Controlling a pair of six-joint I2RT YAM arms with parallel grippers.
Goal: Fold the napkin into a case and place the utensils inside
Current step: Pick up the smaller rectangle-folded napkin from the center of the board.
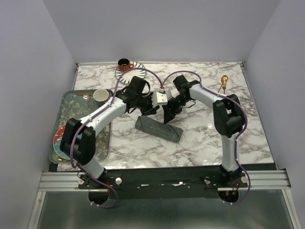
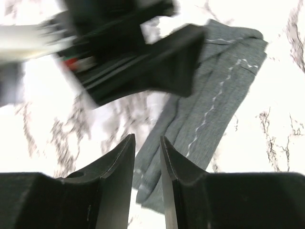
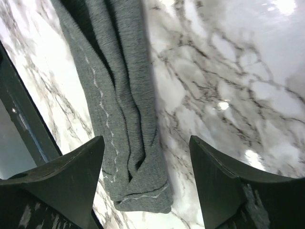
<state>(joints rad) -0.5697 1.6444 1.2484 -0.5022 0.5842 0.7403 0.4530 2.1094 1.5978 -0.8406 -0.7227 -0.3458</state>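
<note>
Grey case (image 1: 158, 128), axis far-left to near-right; gold utensil (image 1: 223, 83) far right, nearest right gripper (image 3: 147, 143), spread empty; left gripper (image 2: 147, 140) slightly parted.

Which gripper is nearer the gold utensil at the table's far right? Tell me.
Right. The right gripper hovers over the folded napkin, left of the utensil. The left gripper hovers beside it, farther left.

I work in a lab test cell: plain pale walls (image 1: 28, 71) box in my marble-patterned table (image 1: 200, 138) from nine round to three o'clock, and a bare aluminium rail (image 1: 267, 179) runs along six.
</note>
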